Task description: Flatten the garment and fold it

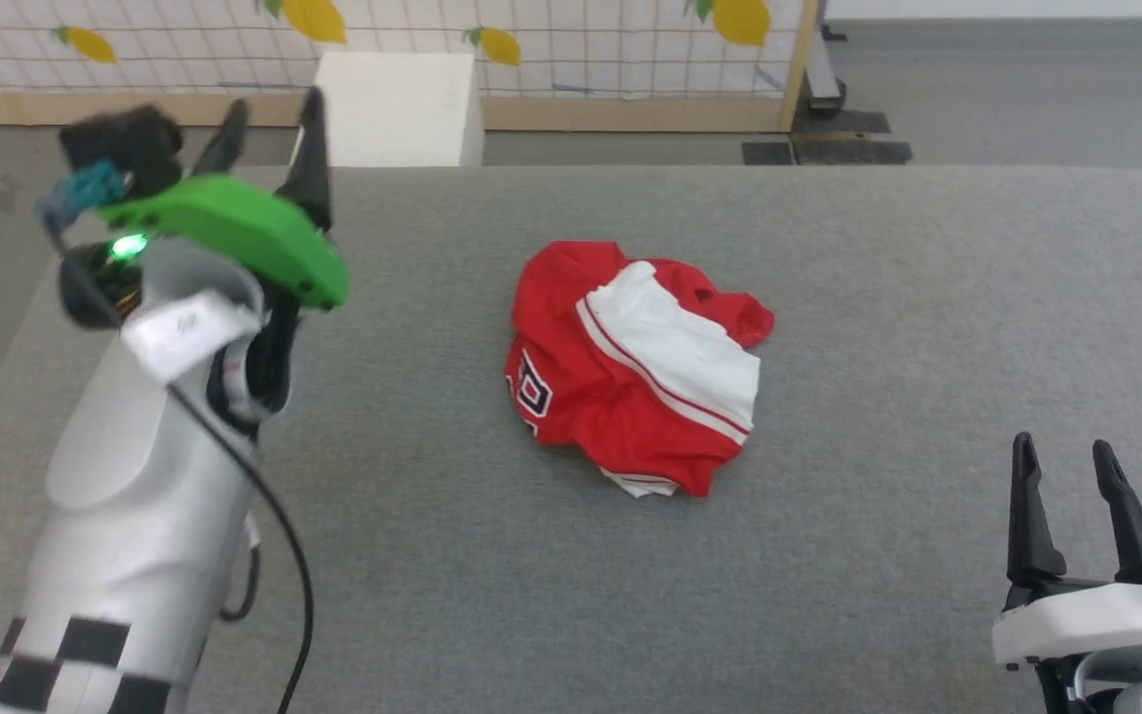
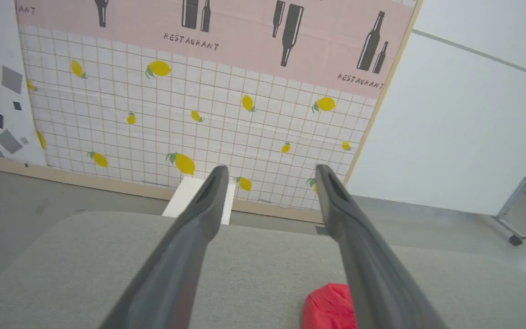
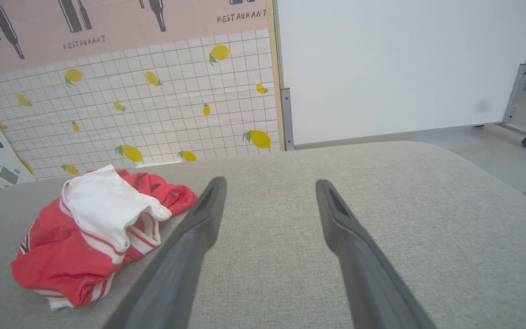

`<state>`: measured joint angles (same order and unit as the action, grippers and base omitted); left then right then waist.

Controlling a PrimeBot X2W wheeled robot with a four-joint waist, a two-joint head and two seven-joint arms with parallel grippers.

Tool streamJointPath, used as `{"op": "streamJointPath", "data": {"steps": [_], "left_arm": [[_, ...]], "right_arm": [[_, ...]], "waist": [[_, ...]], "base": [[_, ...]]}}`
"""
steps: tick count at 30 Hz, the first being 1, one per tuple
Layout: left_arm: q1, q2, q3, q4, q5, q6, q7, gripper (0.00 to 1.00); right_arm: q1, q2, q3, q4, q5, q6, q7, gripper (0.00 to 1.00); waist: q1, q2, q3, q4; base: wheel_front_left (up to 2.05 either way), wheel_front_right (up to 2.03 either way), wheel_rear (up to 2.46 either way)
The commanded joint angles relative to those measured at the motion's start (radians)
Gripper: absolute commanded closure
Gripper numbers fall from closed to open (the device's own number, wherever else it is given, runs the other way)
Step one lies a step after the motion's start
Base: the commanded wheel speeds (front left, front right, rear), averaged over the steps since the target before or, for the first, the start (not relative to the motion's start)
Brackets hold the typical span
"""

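A wide grey fabric-covered surface [image 1: 829,555] with rounded corners carries a crumpled red-and-white jersey T-shirt [image 1: 621,397] (bunched, not flat) near the frame centre of the head view.

Bright, even, diffuse light fills every view, without glare; only a faint soft shadow edges the garment [image 1: 630,367] on the grey worktop [image 1: 878,297]. In the head view the left gripper [image 1: 274,99] and its green housing [image 1: 234,233] look blurred. The wrist views bow the straight lines of the wall [image 2: 244,132] toward the edges, and the fingers [image 3: 185,256] soften near the lens.
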<state>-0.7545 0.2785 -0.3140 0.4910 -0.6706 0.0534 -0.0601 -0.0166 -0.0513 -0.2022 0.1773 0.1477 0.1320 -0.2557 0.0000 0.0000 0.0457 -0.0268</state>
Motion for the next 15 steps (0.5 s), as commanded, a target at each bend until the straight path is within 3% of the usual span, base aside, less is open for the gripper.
{"op": "streamJointPath", "data": {"steps": [1,7,15], "left_arm": [[0.042,0.02,-0.003,-0.013,0.024,0.007,-0.026,0.0],[0.194,0.087,-0.019,-0.091,0.1,0.03,-0.145,0.0],[0.369,0.114,-0.022,-0.18,0.132,0.055,-0.185,0.0]], "right_arm": [[0.009,0.001,-0.001,-0.006,-0.007,-0.001,-0.006,0.0],[0.003,0.001,0.003,-0.011,-0.016,-0.001,-0.006,0.0],[-0.003,0.001,0.016,-0.014,-0.021,-0.001,-0.006,0.0]], "waist": [[0.0,0.0,-0.014,0.024],[0.0,0.0,-0.011,0.042],[0.0,0.0,-0.005,0.042]], "base": [[0.0,0.0,0.0],[0.0,0.0,0.0],[0.0,0.0,0.0]]}}
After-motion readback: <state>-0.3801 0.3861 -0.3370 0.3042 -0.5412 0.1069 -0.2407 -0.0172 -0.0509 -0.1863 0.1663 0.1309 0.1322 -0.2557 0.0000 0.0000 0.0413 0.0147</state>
